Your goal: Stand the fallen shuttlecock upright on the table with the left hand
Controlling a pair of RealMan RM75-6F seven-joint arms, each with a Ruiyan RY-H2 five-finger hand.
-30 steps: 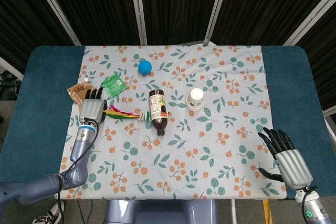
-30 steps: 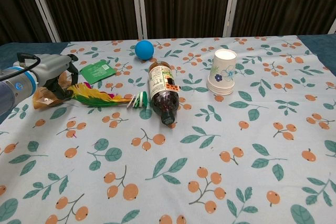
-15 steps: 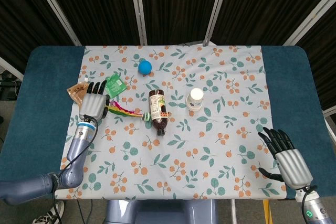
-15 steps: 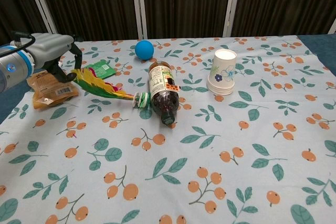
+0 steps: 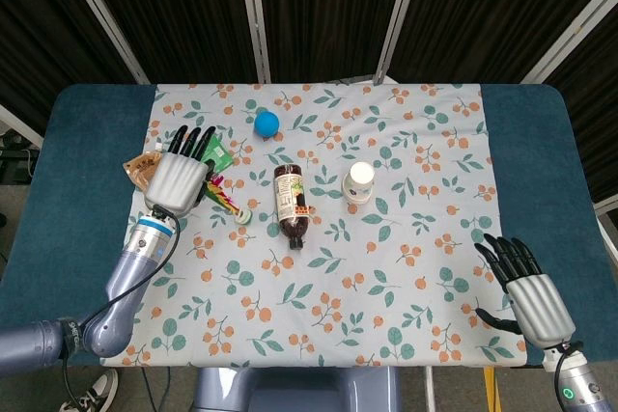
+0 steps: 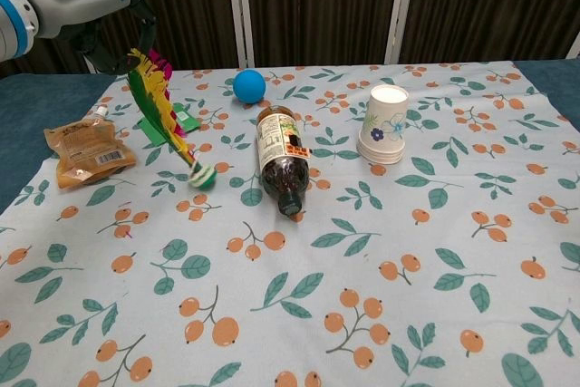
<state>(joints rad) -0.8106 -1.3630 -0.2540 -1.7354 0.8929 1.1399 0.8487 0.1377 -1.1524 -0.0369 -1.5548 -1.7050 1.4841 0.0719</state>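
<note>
The shuttlecock (image 5: 224, 196) has green, yellow and pink feathers (image 6: 156, 101) and a white-and-green base (image 6: 201, 177). My left hand (image 5: 179, 180) grips the feather end and holds it up high, near the top left of the chest view (image 6: 77, 2). The shuttlecock hangs steeply tilted, base lowest and down at the cloth; I cannot tell whether it touches. The base sits a little left of the lying bottle. My right hand (image 5: 526, 285) rests open with spread fingers at the table's near right corner, holding nothing.
A brown bottle (image 6: 279, 165) lies on its side just right of the shuttlecock base. A paper cup (image 6: 384, 124) stands upside down further right. A blue ball (image 6: 248, 85) sits behind, with a green packet (image 5: 218, 151) and a brown pouch (image 6: 86, 153) to the left.
My left hand has risen with the feather end, swinging the shuttlecock from lying flat to steeply tilted. Its base has slid left, away from the bottle. The right hand has not moved.
</note>
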